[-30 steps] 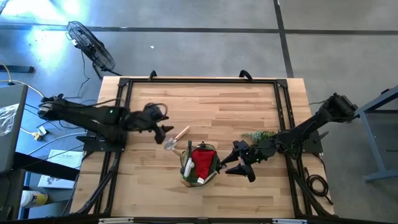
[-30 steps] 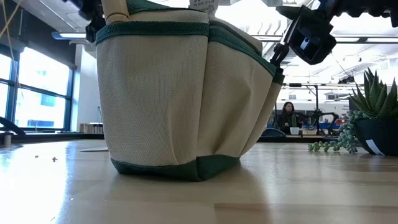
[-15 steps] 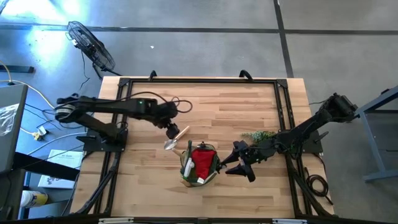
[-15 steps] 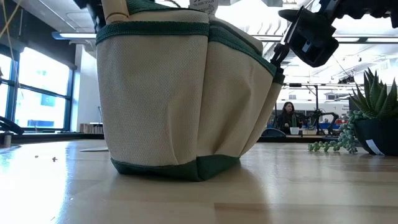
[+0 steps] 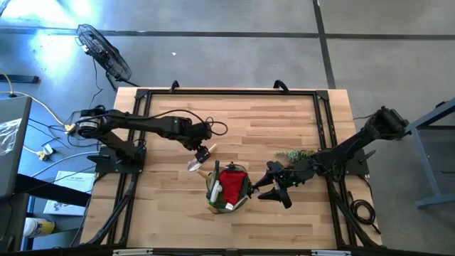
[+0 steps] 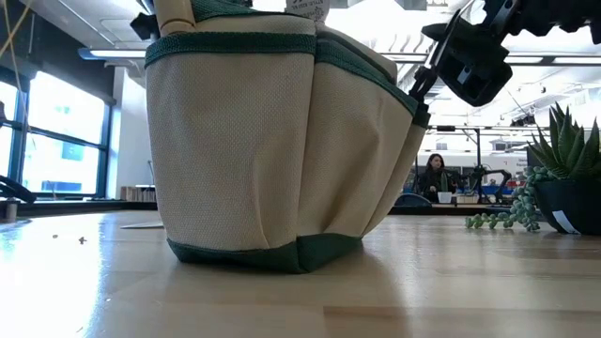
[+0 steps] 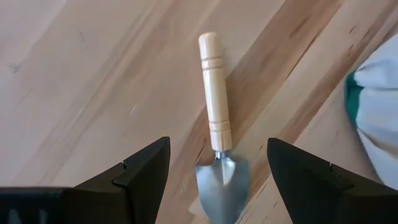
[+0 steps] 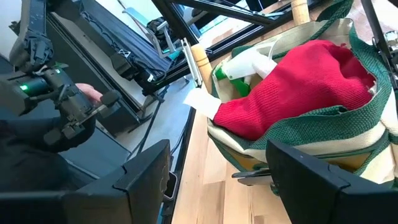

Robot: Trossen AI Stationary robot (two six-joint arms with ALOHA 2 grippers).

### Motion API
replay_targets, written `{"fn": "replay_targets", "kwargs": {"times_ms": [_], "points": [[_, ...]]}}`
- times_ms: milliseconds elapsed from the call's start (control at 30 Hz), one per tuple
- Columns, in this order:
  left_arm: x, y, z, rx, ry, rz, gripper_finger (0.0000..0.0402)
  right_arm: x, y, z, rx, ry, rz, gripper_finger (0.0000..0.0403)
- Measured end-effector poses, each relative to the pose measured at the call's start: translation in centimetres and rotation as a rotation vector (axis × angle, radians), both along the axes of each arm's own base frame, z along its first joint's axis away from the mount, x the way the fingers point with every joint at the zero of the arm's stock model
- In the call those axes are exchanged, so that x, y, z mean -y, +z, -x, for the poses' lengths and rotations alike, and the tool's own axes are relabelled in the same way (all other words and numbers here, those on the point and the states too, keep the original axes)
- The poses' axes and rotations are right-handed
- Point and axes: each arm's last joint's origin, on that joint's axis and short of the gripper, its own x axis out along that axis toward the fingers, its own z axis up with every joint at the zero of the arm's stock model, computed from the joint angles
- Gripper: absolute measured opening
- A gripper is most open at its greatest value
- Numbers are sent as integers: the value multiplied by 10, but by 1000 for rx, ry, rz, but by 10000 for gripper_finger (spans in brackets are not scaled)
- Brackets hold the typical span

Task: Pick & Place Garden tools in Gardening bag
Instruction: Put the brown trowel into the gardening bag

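A wood-handled trowel (image 5: 201, 157) lies flat on the table just left of and beyond the gardening bag (image 5: 227, 189), which is cream fabric with green trim. My left gripper (image 5: 202, 148) hovers open above the trowel (image 7: 217, 124), with one finger on either side and not touching it. In the bag are the red fabric bundle (image 8: 292, 81), a green-and-white item (image 8: 244, 67) and wooden handles (image 8: 202, 62). My right gripper (image 5: 272, 188) stands open at the bag's right side. My right gripper is open close against the bag's right rim (image 6: 418, 89). I cannot tell whether a finger touches it. My left gripper touches nothing.
A small leafy plant in a dark pot (image 5: 298, 155) stands on the table right of the bag, beside my right arm, and shows in the low view (image 6: 563, 178). Bare wood lies at the far side and near left. A person (image 6: 435, 174) sits far off in the room.
My left arm has moved, and its gripper has come down over the trowel. The trowel and the bag have stayed in place.
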Motion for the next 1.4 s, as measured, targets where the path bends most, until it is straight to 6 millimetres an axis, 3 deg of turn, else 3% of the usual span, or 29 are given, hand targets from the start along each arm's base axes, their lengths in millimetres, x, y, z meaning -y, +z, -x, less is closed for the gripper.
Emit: {"fn": "replay_targets", "kwargs": {"times_ms": [267,933,1400], "points": [[0,-8,-6,-3,15,30,260,-2,-2,1,-13,21,22,256],[1,-7,-9,30,59,48,260,-10,-5,7,-28,65,70,256],[18,-21,-14,-34,-77,15,260,-8,-2,5,-3,-10,45,256]]}}
